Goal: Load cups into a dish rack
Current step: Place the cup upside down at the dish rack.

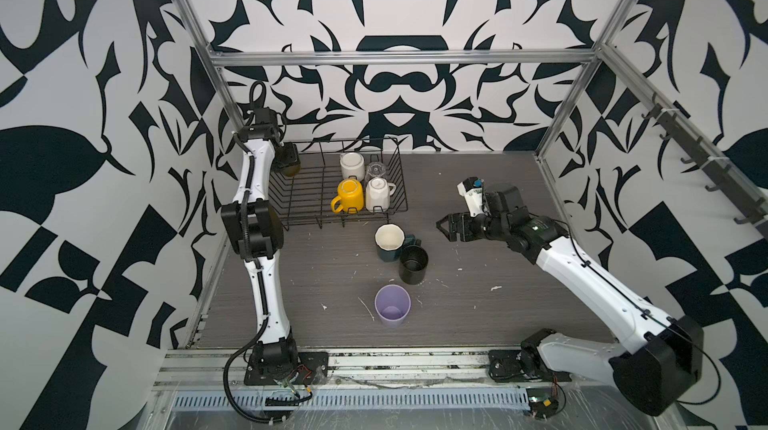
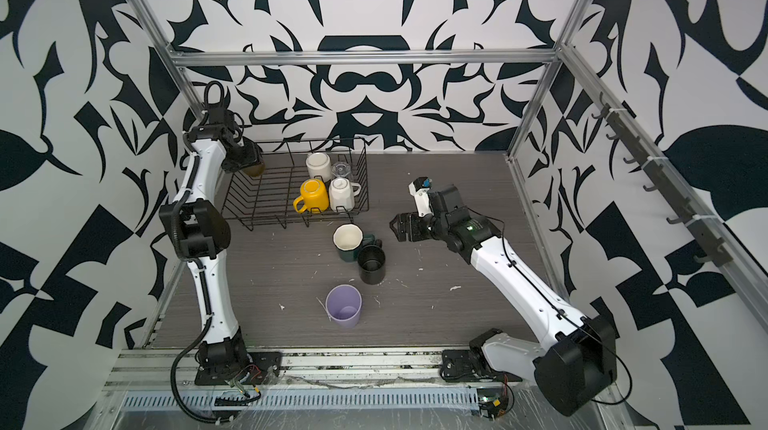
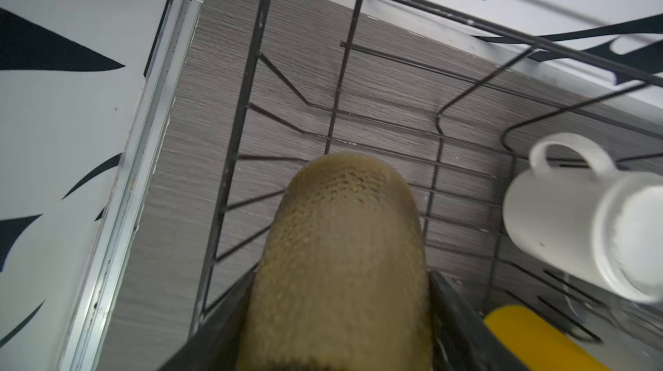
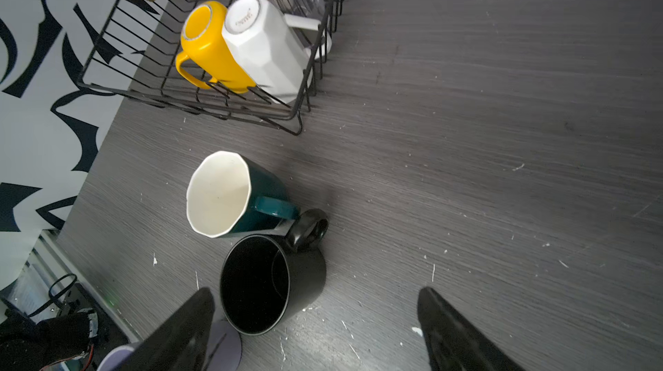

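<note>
Only print in view: a small maker's stamp [image 4: 243, 21] on the upturned base of the cream faceted mug [image 4: 267, 53]. Too small to read.

Blurred amber glass [image 3: 341, 261] hides most of the left fingers [image 3: 462, 322].

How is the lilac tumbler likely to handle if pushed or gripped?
The lilac tumbler stands upright, taller than wide, so a high push would probably tip it. It has no handle and smooth round walls, so once tipped it may roll, and it could slip in a pinch. It looks like thin plastic, so it is likely light.
</note>
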Available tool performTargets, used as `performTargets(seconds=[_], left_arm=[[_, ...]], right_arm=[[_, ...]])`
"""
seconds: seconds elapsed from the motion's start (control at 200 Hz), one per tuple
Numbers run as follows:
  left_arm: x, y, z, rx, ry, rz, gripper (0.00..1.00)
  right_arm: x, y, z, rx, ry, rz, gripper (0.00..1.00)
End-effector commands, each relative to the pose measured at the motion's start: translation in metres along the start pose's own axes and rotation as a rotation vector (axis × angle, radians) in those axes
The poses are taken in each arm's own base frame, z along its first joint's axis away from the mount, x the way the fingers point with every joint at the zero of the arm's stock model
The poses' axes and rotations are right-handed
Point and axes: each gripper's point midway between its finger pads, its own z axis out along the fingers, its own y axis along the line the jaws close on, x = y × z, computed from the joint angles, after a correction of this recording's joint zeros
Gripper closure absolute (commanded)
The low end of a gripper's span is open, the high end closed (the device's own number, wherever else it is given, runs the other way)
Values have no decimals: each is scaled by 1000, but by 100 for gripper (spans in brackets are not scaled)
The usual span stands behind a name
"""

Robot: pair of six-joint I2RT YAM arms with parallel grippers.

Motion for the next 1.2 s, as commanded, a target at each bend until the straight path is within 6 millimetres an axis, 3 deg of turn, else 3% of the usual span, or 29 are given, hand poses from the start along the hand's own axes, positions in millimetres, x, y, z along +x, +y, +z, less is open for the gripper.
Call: performTargets(seconds=[0.0, 0.21, 0.49, 0.675, 0.94, 1.03, 1.1, 1.195], left_arm=[[15, 10, 14, -42, 77, -2, 100], [18, 22, 36, -107, 80, 0, 99], [26, 18, 62, -85, 114, -13, 87], [27, 12, 70, -74, 106, -7, 55], [23, 8, 75, -62, 81, 1, 32], [22, 6, 74, -54, 75, 13, 11], [21, 3, 72, -48, 69, 24, 0], [20, 2, 70, -41, 66, 25, 1]], right_arm=[[9, -5, -4, 25, 16, 20, 12], [20, -9, -5, 35, 39, 45, 14], [30, -9, 1, 14, 62, 80, 16], [33, -9, 4, 11, 77, 88, 17], [38, -11, 6, 16, 94, 93, 18], [38, -10, 6, 13, 96, 93, 18], [38, -10, 7, 11, 97, 93, 18], [39, -9, 8, 7, 101, 94, 18]])
